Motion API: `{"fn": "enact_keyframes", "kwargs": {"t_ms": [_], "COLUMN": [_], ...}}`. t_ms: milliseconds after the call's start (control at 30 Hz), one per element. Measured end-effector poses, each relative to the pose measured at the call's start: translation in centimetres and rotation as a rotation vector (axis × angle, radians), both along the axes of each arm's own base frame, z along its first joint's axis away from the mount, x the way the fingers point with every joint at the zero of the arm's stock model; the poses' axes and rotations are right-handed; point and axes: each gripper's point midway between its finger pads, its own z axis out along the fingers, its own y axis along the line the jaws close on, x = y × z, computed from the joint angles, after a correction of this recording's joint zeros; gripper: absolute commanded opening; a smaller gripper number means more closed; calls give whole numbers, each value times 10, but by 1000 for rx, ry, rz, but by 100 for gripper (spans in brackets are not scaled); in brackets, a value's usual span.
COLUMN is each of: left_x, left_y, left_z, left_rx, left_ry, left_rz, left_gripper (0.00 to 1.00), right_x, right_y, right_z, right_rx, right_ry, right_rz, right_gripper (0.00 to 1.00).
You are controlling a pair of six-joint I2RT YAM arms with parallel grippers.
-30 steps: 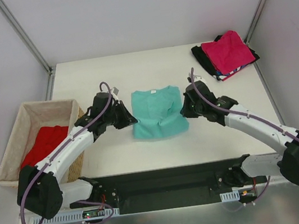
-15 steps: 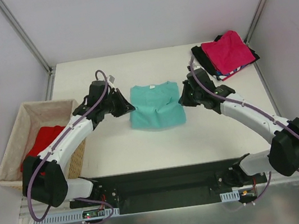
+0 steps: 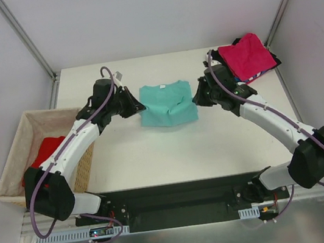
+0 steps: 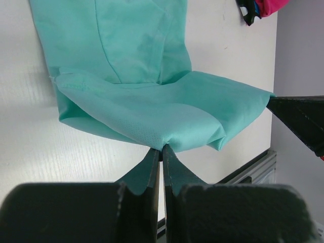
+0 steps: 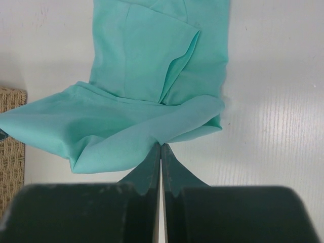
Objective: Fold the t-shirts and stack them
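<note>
Teal-green t-shirt (image 3: 167,104) – mid-table, between the two arms. Collar end far, hem end near, so its long axis runs near to far.

Left gripper (image 4: 162,148) – jaws pressed together, left hem corner pinched at the very tips. Right gripper (image 5: 160,145) – same state, closed on the right hem corner. In both wrist views the hem is up off the table (image 3: 156,159) and doubled over the body, a loose roll of cloth sagging between the two pinches.

Key relation: the held hem edge runs left to right, across the shirt's long axis, and the flat collar half lies on the far side of both sets of fingers. Neither arm is nearer; each has its own corner. My read – the fold closes by carrying both corners away toward the far edge together, level, so the hem lands square on the shoulders.

Magenta-pink t-shirt (image 3: 251,53) tops the pile at the far right corner, well apart. Bright red t-shirt (image 3: 47,153) lies in the basket (image 3: 13,154) at left.
</note>
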Motion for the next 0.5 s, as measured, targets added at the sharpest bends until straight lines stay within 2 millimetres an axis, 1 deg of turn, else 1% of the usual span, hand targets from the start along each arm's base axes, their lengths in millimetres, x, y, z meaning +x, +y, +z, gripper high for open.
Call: {"fn": "enact_keyframes", "kwargs": {"t_ms": [300, 400, 500], "left_x": [-2, -8, -20], "left_y": [0, 2, 7], "left_z": [-7, -9, -9], "left_rx": [8, 7, 3], "left_ry": [21, 25, 19], "left_rz": [-4, -7, -7], "left_gripper": [0, 0, 0], "right_x": [-4, -14, -25], "right_y": [0, -3, -6], "right_z": [-8, -15, -15], "right_rx": [-3, -8, -7], "right_ry": [24, 36, 32], "right_rz": [11, 16, 22], "right_gripper": [1, 1, 1]}}
